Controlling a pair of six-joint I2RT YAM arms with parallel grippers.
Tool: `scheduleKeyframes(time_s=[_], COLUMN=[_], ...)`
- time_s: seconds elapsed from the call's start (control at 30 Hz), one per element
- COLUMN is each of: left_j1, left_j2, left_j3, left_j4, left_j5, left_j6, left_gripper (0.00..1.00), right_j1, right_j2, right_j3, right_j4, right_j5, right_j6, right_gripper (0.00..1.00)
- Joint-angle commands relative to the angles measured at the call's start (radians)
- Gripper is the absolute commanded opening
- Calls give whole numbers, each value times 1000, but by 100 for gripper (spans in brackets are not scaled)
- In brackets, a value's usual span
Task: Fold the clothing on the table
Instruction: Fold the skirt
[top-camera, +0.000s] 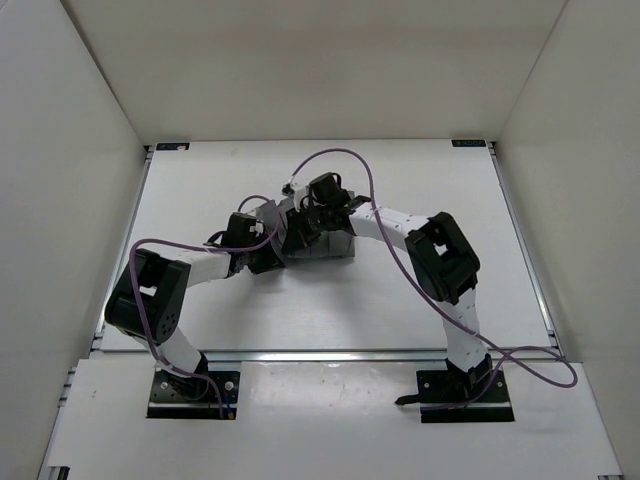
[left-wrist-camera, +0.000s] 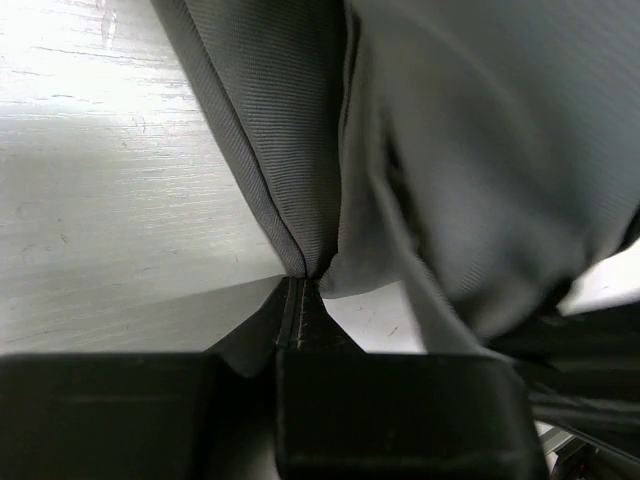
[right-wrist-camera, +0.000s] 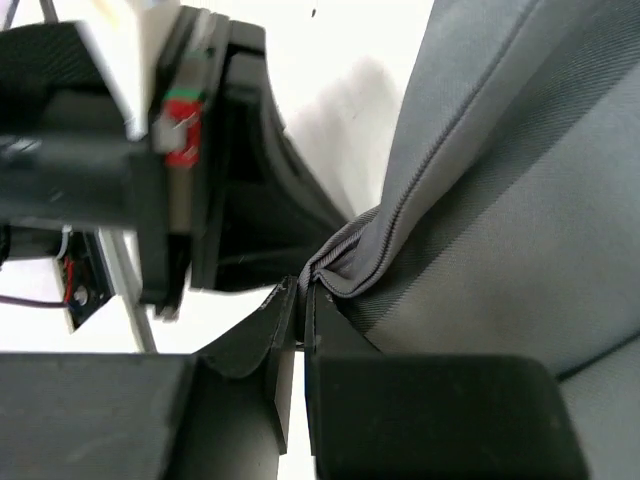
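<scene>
The clothing (top-camera: 335, 244) is a mid-grey bundle, bunched up at the middle of the white table (top-camera: 420, 190), and both arms meet over it. My left gripper (top-camera: 270, 254) holds its left side. In the left wrist view this gripper (left-wrist-camera: 298, 282) is shut on a seamed edge of the clothing (left-wrist-camera: 480, 150), which rises from the jaw tips above the table (left-wrist-camera: 100, 200). My right gripper (top-camera: 305, 226) comes in from the far right. In the right wrist view it (right-wrist-camera: 303, 287) is shut on a folded hem of the clothing (right-wrist-camera: 520, 200).
The two wrists are very close together; the left arm's black body (right-wrist-camera: 200, 150) fills the left of the right wrist view. Purple cables (top-camera: 370, 190) loop over the arms. A silver rail (top-camera: 330, 353) runs along the near edge, and white walls stand on three sides.
</scene>
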Motion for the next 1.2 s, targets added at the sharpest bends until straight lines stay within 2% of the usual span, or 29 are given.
scheduleKeyframes(time_s=[0.0,0.2,0.23,0.3,0.37,0.4,0.5,0.57,0.67,0.73,0.83,0.9,1.07,1.1,1.13,1.17], left_j1=[1,27,37,49,58,69,110,136,152,152,132,121,130,129,129,117], left_j2=[-23,-65,-68,-109,-148,-177,-268,-357,-442,-480,-532,-540,-605,-631,-645,-677], left_j3=[-23,-27,-23,-21,-6,2,20,29,52,66,86,117,118,106,95,74], left_j4=[-16,-22,-19,-31,-59,-77,-127,-147,-211,-275,-379,-473,-666,-680,-709,-722], left_j5=[2,25,37,46,46,58,92,92,91,91,89,92,-49,-72,-99,-109], left_j6=[2,20,13,13,22,20,29,42,74,101,167,270,373,393,401,422], left_gripper=[0,0,0,0,13,22,35,36,38,39,45,72,85,89,99,99], right_j1=[22,28,29,25,28,28,32,19,-21,-62,-98,-113,-213,-222,-245,-256], right_j2=[65,106,103,106,81,57,-47,-139,-311,-423,-549,-609,-755,-793,-813,-827], right_j3=[62,75,61,87,93,93,50,-6,-121,-252,-345,-394,-605,-617,-635,-642], right_j4=[-3,-6,-5,-31,-46,-51,-6,96,220,337,301,233,238,238,232,221], right_j5=[7,128,119,120,149,155,174,175,195,223,267,297,257,251,255,260], right_j6=[4,44,43,26,9,12,1,33,95,145,147,126,121,118,106,95], right_gripper=[0,2,7,32,41,46,53,57,69,89,92,99,99,99,100,99])
